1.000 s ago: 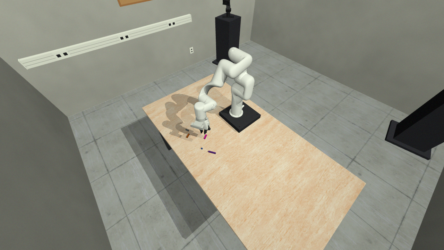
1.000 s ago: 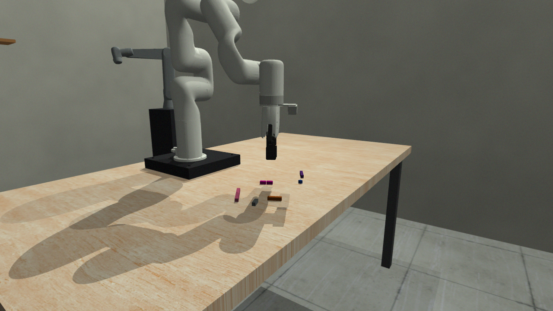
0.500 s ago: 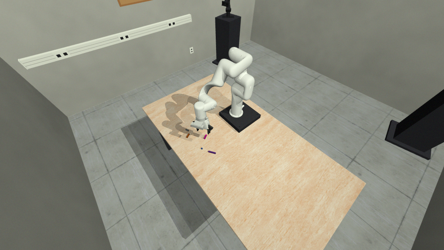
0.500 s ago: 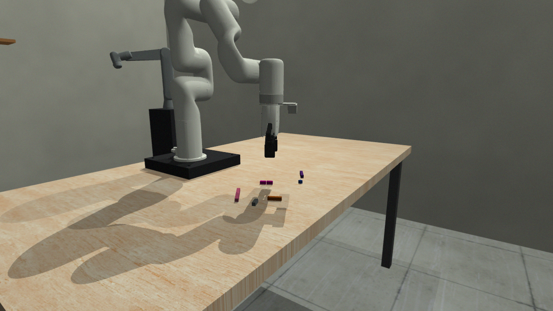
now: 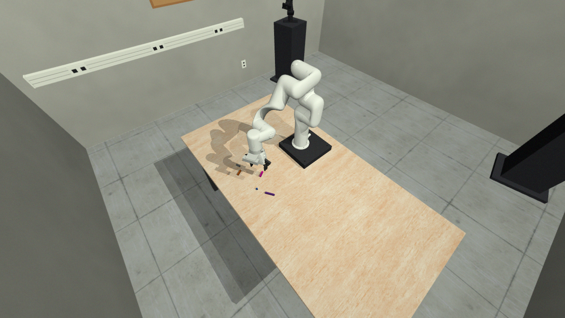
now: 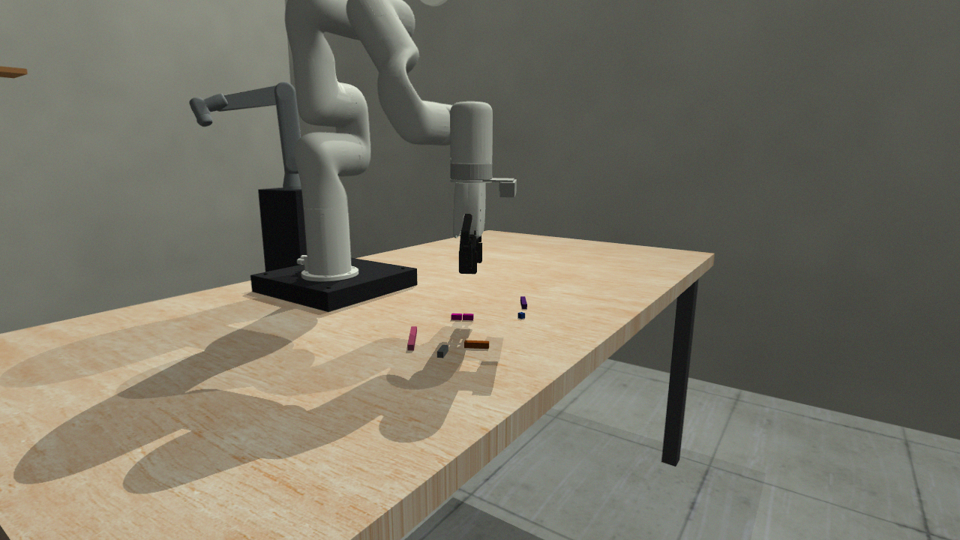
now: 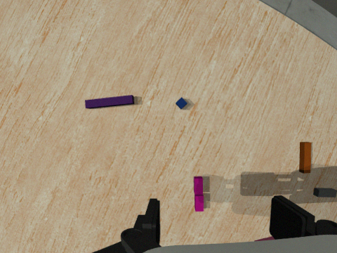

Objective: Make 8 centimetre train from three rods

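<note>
While the gripper (image 5: 258, 166) (image 6: 469, 265) (image 7: 216, 216) hangs above the table (image 5: 355, 205) (image 6: 201, 463) (image 7: 53, 158), its fingers stand fully spread, with nothing held between them. Nearest below it, two magenta rods (image 5: 261, 173) (image 6: 467, 316) (image 7: 198, 185) lie flat end to end, almost touching. In the wrist view, the blue rod (image 5: 256, 188) (image 6: 521, 315) (image 7: 181, 103) lies beyond them, farther out from the gripper; beside it, apart, towards the left-hand finger's side, is the purple rod (image 5: 269, 193) (image 6: 523, 301) (image 7: 109, 102). Past the other finger are the orange rod (image 5: 239, 172) (image 6: 476, 344) (image 7: 305, 156) and, near it, the grey rod (image 5: 238, 165) (image 6: 442, 350) (image 7: 324, 192). A rose-coloured rod (image 6: 412, 337) (image 7: 265, 239) is mostly hidden behind the gripper in the wrist view. Farther from the gripper, the white arm (image 5: 292, 86) (image 6: 322, 174) rises from a black base plate (image 5: 325, 148) (image 6: 403, 276); small markings on its wrist joint are too tiny to read.

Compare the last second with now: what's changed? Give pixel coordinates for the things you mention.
The tool (image 5: 258, 166) (image 6: 471, 265) (image 7: 216, 216) spread its fingers wide and rose very slightly. The background arm's (image 6: 248, 98) end dipped. Nothing visible was gripped or released. Magenta rods (image 5: 261, 174) (image 6: 456, 316) (image 7: 199, 185), orange rod (image 5: 238, 172) (image 6: 476, 344) (image 7: 305, 156) and purple rod (image 5: 269, 193) (image 6: 523, 301) (image 7: 109, 102) stayed put.
</note>
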Controlling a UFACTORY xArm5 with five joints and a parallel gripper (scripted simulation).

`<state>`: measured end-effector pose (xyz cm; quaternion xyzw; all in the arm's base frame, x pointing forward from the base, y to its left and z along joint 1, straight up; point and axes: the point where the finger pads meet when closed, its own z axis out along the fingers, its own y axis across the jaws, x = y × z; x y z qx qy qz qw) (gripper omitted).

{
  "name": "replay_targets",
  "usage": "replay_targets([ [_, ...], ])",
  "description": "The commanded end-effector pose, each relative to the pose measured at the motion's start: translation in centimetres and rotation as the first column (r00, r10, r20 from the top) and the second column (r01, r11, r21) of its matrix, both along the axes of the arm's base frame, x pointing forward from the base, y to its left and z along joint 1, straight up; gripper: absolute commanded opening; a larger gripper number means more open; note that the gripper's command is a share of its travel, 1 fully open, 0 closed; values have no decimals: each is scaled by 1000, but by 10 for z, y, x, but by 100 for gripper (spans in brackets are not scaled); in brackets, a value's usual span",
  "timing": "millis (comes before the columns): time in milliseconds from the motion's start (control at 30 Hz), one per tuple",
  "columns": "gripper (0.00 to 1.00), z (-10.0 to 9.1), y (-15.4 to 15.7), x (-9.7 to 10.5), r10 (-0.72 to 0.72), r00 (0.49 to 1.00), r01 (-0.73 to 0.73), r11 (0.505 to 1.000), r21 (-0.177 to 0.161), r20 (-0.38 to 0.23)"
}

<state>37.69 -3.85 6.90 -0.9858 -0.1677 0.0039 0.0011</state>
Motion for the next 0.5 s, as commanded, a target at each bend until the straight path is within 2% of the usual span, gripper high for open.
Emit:
replay_targets([
  [0, 100, 1, -2, 3, -47, 999, 47, 999, -1, 4],
  [167, 100, 1, -6, 6, -161, 987, 161, 987, -1, 4],
  [467, 100, 0, -15, 14, -426, 905, 426, 905, -2, 4],
])
